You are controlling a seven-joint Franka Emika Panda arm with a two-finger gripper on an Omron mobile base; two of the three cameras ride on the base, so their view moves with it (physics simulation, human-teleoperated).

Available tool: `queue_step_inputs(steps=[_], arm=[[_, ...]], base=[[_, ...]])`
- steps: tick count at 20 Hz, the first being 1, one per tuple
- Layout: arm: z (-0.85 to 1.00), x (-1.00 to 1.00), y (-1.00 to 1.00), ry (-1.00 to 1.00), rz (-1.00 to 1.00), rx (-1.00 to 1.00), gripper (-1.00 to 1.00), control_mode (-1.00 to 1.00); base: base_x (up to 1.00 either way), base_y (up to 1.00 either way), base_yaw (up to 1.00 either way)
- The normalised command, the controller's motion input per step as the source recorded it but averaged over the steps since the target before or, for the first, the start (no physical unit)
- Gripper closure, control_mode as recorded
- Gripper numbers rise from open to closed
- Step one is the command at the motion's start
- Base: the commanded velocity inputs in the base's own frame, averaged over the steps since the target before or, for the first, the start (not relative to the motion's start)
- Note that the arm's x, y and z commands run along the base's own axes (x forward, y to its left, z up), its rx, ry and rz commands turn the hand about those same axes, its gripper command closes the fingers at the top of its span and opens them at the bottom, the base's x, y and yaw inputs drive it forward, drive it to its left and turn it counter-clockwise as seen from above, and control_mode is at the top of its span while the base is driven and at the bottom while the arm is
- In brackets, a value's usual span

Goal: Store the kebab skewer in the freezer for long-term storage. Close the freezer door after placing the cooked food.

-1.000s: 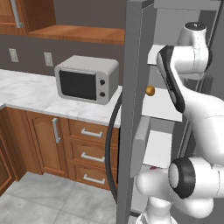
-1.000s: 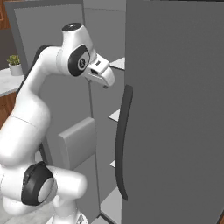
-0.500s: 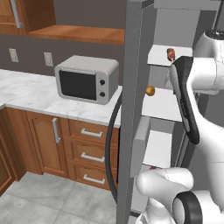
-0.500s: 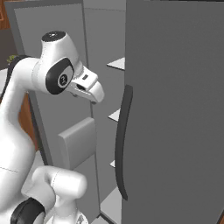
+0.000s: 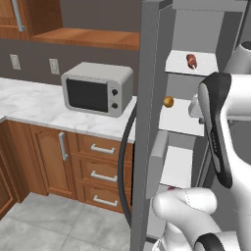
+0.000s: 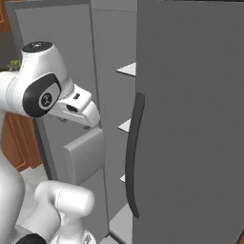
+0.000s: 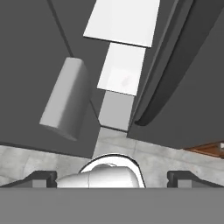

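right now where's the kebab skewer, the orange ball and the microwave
kebab skewer [image 5: 191, 61], left base view, on its meat chunk
orange ball [image 5: 168, 101], left base view, its middle
microwave [image 5: 87, 94], left base view, its black window

Place: home kitchen
Signs: microwave [image 5: 97, 88] on marble counter [image 5: 29, 100], wooden drawers [image 5: 104, 166], open freezer [image 5: 188, 117] with white shelves

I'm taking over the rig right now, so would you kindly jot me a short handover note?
Gripper: open and empty, pointing down at the floor in front of the freezer.
Skewer: lying on the freezer's top white shelf, above the shelf with the small orange ball.
Freezer door: standing open, edge-on in the left base view.
Done: skewer is stored.
Left: swing the freezer door shut.
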Motion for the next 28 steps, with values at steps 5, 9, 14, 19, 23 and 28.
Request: queue_step_inputs(steps=[5,9,14,19,23,28], arm=[[-0.01,-0.55,0.28,0.09,0.17,0.0,-1.0,-1.0],[-0.02,-0.51,0.35,0.14,0.15,0.0,-1.0,-1.0],[-0.22,-0.39,0.06,0.15,0.15,0.0,-1.0,-1.0],[-0.21,-0.23,0.07,0.14,0.15,0.0,-1.0,-1.0],[-0.26,-0.13,0.19,0.03,0.17,0.0,-1.0,-1.0],[-0.27,-0.14,0.12,0.0,0.09,0.0,-1.0,-1.0]], base=[[0.0,0.0,0.0],[0.0,0.0,0.0],[0.0,0.0,0.0],[0.0,0.0,0.0],[0.0,0.0,0.0],[0.0,0.0,0.0]])
